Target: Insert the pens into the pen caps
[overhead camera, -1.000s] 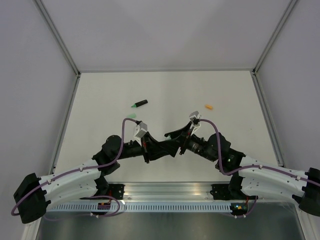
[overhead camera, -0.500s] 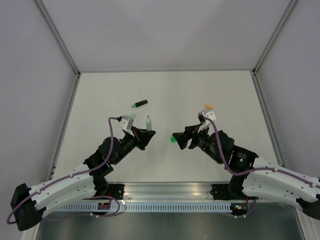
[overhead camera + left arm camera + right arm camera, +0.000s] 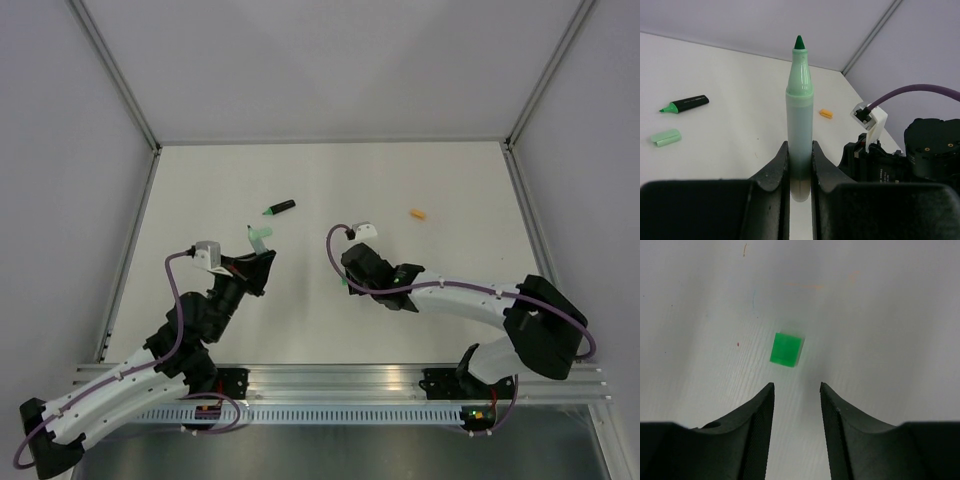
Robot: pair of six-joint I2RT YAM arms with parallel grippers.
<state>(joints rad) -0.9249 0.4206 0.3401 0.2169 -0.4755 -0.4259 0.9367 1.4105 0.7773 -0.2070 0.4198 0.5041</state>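
Over table (image 3: 890,315), right gripper (image 3: 796,388) spread above green cap (image 3: 786,349); left gripper (image 3: 800,152) pinching pale green pen (image 3: 799,95), tip up.

No text, brand, number or sign can be read in any of the views. The black pen (image 3: 690,102) lying on the table (image 3: 740,75) is too small and soft in the left wrist view for any print on its barrel to be made out.

We see the white table (image 3: 450,180) bearing a black marker (image 3: 279,208), a pale green cap (image 3: 665,137), an orange cap (image 3: 418,213) and a bright green cap (image 3: 786,349).
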